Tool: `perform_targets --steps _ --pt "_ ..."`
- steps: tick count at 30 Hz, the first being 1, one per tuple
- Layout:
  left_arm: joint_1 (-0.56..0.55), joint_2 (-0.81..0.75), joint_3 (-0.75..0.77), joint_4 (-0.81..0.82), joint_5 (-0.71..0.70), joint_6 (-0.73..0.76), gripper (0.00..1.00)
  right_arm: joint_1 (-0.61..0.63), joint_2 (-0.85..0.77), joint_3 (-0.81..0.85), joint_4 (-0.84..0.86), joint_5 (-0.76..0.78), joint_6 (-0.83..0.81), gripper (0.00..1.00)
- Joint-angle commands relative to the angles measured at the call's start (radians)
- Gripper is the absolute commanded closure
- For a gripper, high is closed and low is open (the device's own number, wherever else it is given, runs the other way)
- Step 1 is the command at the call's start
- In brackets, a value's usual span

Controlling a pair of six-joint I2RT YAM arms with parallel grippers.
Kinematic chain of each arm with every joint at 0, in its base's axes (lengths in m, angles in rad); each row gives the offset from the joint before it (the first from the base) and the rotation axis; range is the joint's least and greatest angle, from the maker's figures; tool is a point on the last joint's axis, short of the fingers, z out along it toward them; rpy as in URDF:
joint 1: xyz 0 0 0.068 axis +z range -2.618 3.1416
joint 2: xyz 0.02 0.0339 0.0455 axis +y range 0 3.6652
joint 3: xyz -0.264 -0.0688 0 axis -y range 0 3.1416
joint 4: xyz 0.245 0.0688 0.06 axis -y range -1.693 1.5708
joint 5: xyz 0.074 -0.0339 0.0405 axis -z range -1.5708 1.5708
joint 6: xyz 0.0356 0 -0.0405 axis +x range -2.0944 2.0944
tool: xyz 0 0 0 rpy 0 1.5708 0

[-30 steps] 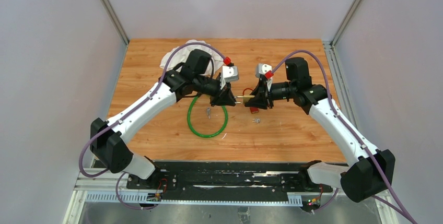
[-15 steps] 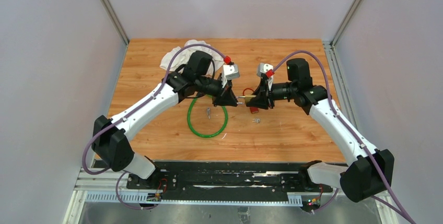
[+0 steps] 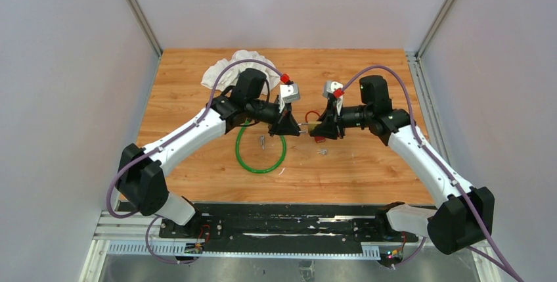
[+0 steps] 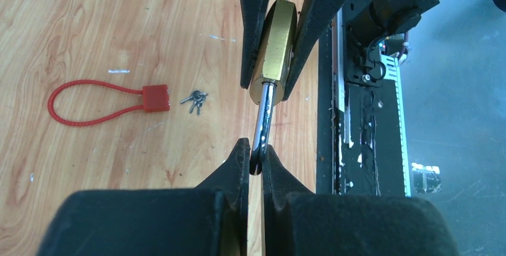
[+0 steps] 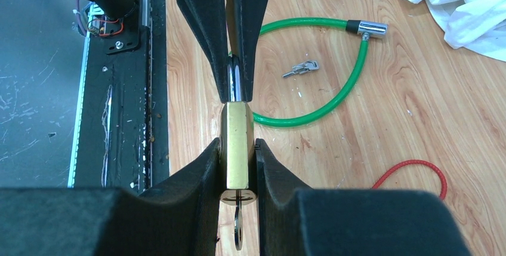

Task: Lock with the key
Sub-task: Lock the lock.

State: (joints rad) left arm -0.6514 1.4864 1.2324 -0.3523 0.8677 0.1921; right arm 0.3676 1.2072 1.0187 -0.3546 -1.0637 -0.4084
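Padlock (image 4: 275, 47) held up off the table (image 3: 368, 164), brass body pinched tight in the right gripper (image 5: 237, 148), key (image 5: 238, 232) in its keyway. Left gripper (image 4: 253, 156) is clamped on the steel shackle (image 4: 264, 113). Markings on the brass can't be made out.

No readable text or labels anywhere.

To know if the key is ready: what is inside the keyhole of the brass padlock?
A key sits in the brass padlock, its head sticking out. The blade inside is covered by the lock body.
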Motion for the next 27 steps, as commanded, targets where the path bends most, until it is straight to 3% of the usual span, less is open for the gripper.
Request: perform_targets --steps 1,9,27 --pt "-0.030 -0.005 -0.017 0.190 0.018 -0.061 1.00 0.032 0.000 -0.001 0.128 -0.085 0.043 0.99" --pt "-0.053 -0.021 -0.009 0.192 -0.055 -0.057 1.00 0.040 0.018 -0.026 0.220 -0.066 0.124 0.99" --pt "-0.056 -0.021 -0.014 0.284 0.025 -0.180 1.00 0.056 0.020 -0.130 0.534 -0.056 0.311 0.99"
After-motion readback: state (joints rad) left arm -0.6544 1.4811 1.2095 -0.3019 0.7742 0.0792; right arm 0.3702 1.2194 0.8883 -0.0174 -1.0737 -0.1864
